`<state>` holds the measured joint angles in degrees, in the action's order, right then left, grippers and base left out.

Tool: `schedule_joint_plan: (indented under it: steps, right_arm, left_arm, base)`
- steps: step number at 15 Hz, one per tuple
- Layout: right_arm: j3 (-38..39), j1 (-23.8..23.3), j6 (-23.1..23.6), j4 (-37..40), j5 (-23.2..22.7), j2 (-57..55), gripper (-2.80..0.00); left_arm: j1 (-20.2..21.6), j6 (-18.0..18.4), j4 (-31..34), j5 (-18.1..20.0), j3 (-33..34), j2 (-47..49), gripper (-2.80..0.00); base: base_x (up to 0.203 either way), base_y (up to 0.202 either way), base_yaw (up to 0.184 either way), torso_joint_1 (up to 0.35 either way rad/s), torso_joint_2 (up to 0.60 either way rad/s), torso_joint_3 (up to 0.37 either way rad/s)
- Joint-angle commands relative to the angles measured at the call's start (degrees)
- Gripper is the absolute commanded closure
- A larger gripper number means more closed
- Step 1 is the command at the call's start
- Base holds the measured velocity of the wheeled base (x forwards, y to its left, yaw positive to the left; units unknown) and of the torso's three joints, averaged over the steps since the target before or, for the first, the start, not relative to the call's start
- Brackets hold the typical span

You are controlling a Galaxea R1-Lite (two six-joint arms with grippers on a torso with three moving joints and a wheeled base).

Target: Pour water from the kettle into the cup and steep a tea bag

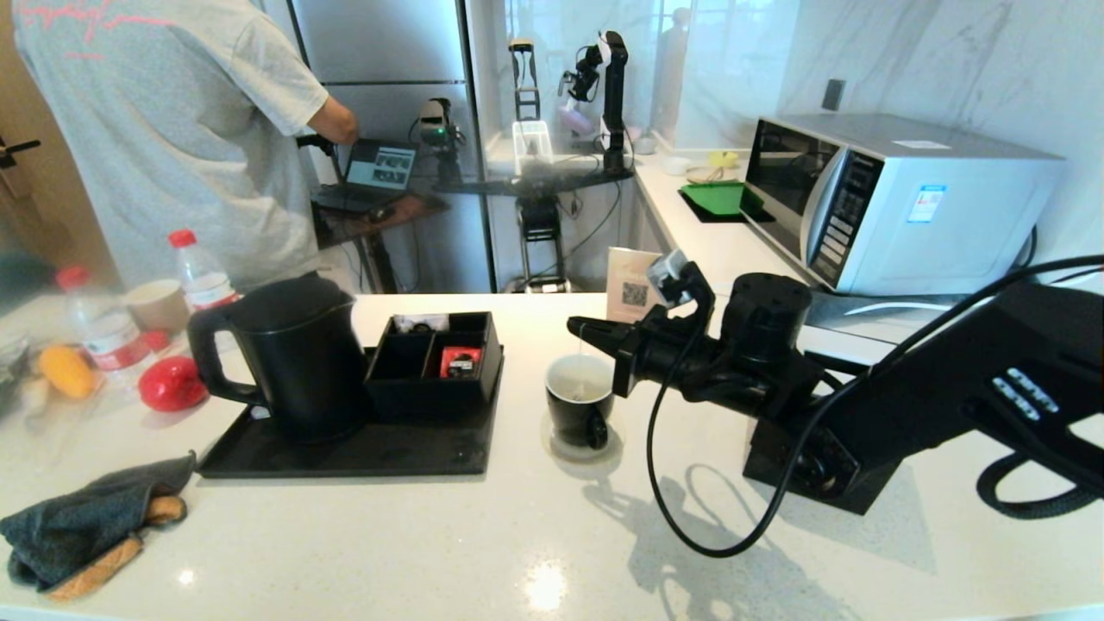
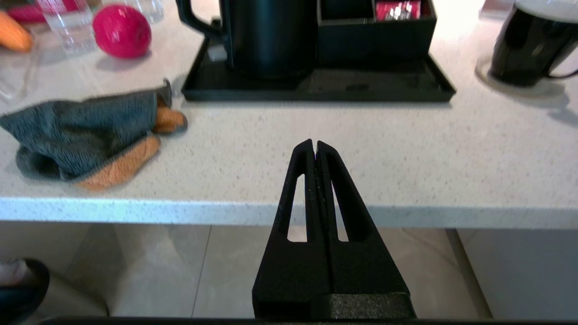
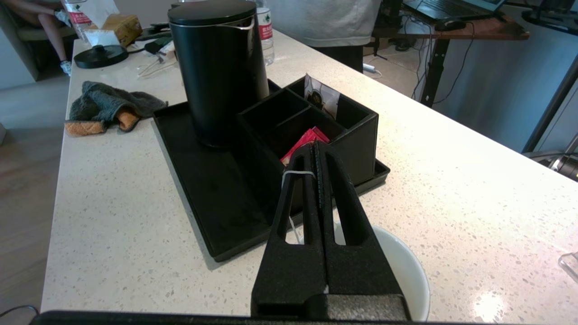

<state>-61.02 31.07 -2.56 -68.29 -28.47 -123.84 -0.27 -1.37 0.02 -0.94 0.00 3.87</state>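
Note:
The black cup (image 1: 580, 412) with its white inside (image 3: 408, 266) stands on a coaster right of the tray. My right gripper (image 1: 576, 326) hovers just above it, shut on the tea bag's white string (image 3: 295, 173). That string (image 1: 580, 349) hangs straight down into the cup, where the pouch shows only dimly. I cannot make out any water. The matte black kettle (image 1: 297, 354) stands upright on the tray's left end, lid on. My left gripper (image 2: 315, 143) is shut on nothing over the counter's front edge, outside the head view.
A black tray (image 1: 345, 453) carries a compartment box (image 1: 431, 379) with a red packet (image 1: 460, 360). A grey-and-orange cloth (image 1: 86, 517) lies front left. A red fruit (image 1: 171, 382) and bottles sit far left. A microwave (image 1: 897, 198) stands back right, a person back left.

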Motion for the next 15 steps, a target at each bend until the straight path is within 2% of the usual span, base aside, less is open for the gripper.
schedule_joint_plan:
  steps: [1, 5, 10, 15]
  right_arm:
    - [-0.62, -0.06, -0.06, -0.28, -0.18, -0.23, 0.00]
    - [-6.17, -0.56, -0.08, 1.88, -0.18, 2.09, 0.00]
    - [-17.38, -1.86, -0.08, 11.99, -0.18, 5.80, 0.00]
    - [-11.98, -1.80, 1.30, 10.56, -0.23, 5.61, 0.00]
  left_arm:
    - [0.18, -0.04, 0.06, 0.01, 0.00, -3.87, 0.00]
    - [0.18, -0.04, 0.06, -0.03, 0.00, -3.87, 0.00]
    - [0.18, -0.04, 0.06, -0.03, 0.00, -3.87, 0.00]
    - [0.18, -0.04, 0.06, -0.03, 0.00, -3.87, 0.00]
  base:
    - [0.000, 0.000, 0.000, 0.000, 0.00, 0.000]
    - [0.000, 0.000, 0.000, 0.000, 0.00, 0.000]
    - [0.000, 0.000, 0.000, 0.000, 0.00, 0.000]
    - [0.000, 0.000, 0.000, 0.000, 0.00, 0.000]
